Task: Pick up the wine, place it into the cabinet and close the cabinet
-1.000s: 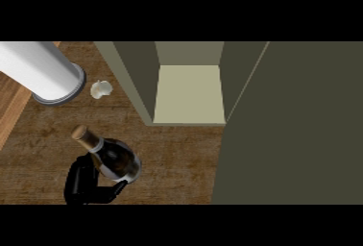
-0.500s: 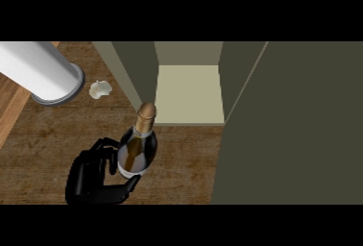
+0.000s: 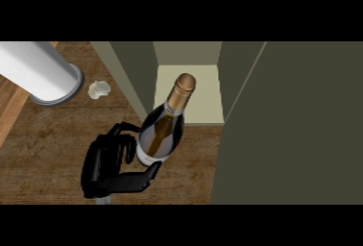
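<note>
Down at the near edge of the counter [image 3: 50, 144], the left hand [image 3: 106, 166] comes into view, black and curled; its fingers wrap round the far side of the wine bottle [image 3: 162, 137] and its thumb hooks across the near side, so the hand is clamped on the bottle's lower body. The bottle is up off the wooden surface, held to the right of the palm; it tilts, base toward the hand, neck pointing away and a little right. The pale band near its base sits just above the thumb; the gold-foiled neck and top reach over the front lip of the cabinet [image 3: 202, 103], right at the open compartment's mouth, while the dark body hangs in front of it. The cabinet stands at the counter's right side; its pale floor shows between two dark walls, and its door [image 3: 297, 125] is swung open, a broad dark panel filling the right of the view. Further back, toward the counter's far left corner, a small white lump [image 3: 98, 90] lies on the wood, just beside a big white cylinder [image 3: 39, 72] with a grey rim; both are well apart from the hand and bottle. The right hand is not in view.
</note>
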Available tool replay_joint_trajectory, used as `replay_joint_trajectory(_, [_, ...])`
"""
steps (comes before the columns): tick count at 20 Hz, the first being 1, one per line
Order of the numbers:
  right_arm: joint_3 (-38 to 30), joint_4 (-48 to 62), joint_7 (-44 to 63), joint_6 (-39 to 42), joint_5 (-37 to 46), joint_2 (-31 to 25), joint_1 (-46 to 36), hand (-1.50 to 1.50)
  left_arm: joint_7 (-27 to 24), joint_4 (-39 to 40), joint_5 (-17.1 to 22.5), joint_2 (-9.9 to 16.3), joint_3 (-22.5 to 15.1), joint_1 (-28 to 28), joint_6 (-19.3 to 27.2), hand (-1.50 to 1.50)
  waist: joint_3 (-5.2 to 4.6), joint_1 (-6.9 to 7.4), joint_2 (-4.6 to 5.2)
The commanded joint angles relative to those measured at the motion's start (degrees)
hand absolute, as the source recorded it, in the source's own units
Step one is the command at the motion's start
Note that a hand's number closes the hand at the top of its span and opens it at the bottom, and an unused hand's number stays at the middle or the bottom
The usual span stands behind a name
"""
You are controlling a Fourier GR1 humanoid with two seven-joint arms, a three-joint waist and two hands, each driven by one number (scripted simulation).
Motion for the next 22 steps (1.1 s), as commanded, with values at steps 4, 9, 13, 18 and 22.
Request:
replay_joint_trajectory(4, [-2.29, -4.1, -0.1, 1.1, -2.64, 0.02, 3.23, -1.5, 4.78, 2.98, 1.13, -0.03, -3.18, -8.36, 5.57, 1.5, 0.0, -0.13, 0.02])
replay_joint_trajectory(9, [-2.36, -4.18, 1.74, 0.16, -3.08, -0.38, -0.19, -1.5, 8.19, 9.15, -0.01, -0.04, -4.78, -19.67, 14.23, 1.5, -0.01, -0.39, 0.06])
replay_joint_trajectory(13, [-9.2, -0.89, 2.21, 1.68, -9.01, -4.25, -2.78, -1.5, 1.29, 18.18, 0.37, -0.04, -5.94, -22.44, 17.46, 1.5, -0.02, -0.57, 0.17])
replay_joint_trajectory(18, [-8.37, 0.89, 0.1, 2.55, -6.0, -3.09, -3.19, -1.5, -3.99, 26.49, 2.21, -0.04, -7.67, -24.94, 19.73, 1.5, -0.02, -0.5, 0.18])
replay_joint_trajectory(22, [-8.42, -3.9, 2.84, 2.07, -7.87, -2.49, -0.2, -1.5, -4.74, 31.3, 4.57, -0.04, -8.83, -28.44, 21.96, 1.5, -0.03, -0.7, 0.13])
